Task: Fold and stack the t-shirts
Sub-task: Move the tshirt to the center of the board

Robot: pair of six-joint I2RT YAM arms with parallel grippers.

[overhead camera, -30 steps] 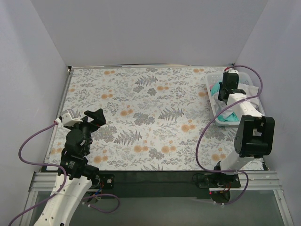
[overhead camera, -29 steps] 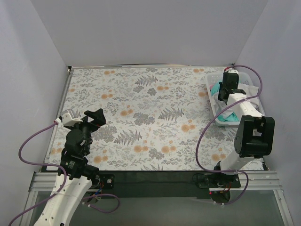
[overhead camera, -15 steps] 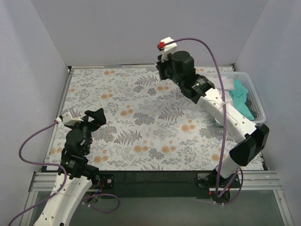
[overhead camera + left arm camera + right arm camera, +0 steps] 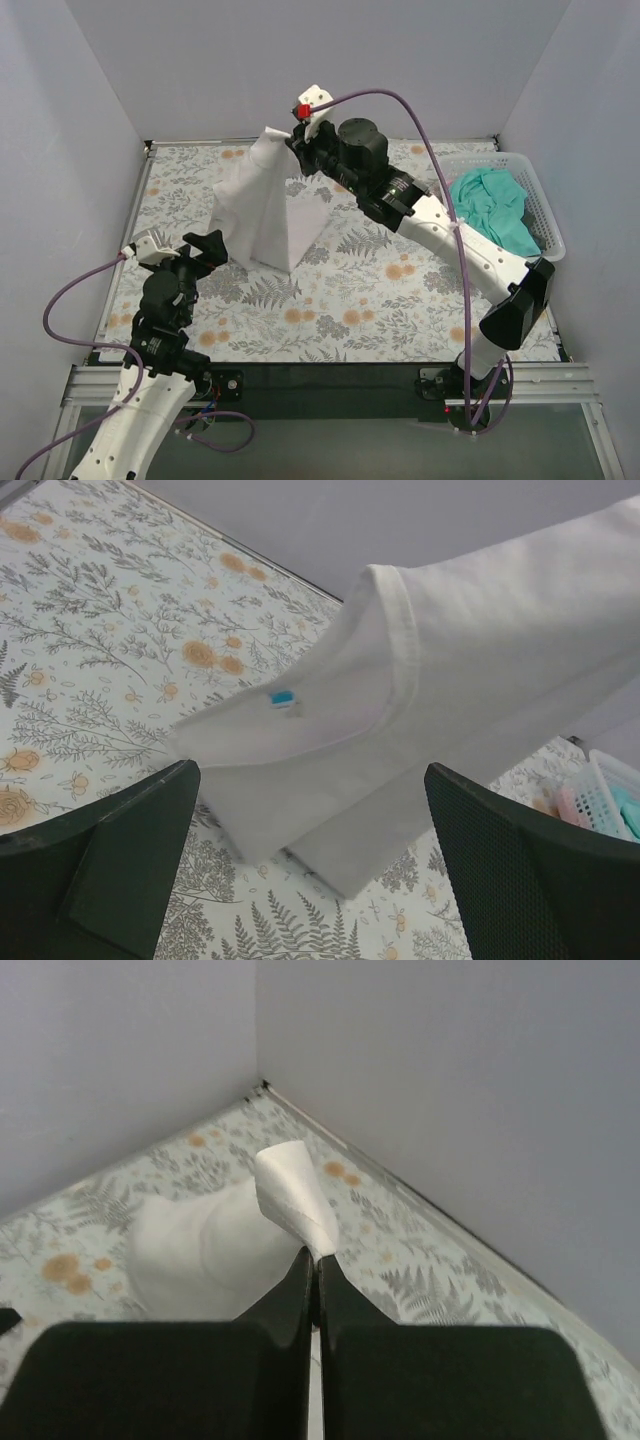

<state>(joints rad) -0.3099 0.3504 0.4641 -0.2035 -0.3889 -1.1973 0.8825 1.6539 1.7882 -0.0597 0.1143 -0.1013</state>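
The white t-shirt hangs from my right gripper, which is shut on a pinch of its cloth high above the back of the table; its lower edge touches the flowered tablecloth. In the right wrist view the white t-shirt bunches out from my shut right gripper. The teal-green t-shirt lies crumpled in the white basket at the right. My left gripper is open and empty, near the front left, close to the shirt's bottom. In the left wrist view the white t-shirt fills the space ahead of my open left gripper.
A flowered tablecloth covers the table. Grey walls close in the back and both sides. The right arm stretches diagonally over the middle right of the table. Purple cables loop by both arm bases.
My right arm has left the basket and swung left and up across the table, pulling the white t-shirt out and letting it hang. The teal shirt stays in the basket. Left arm barely moved.
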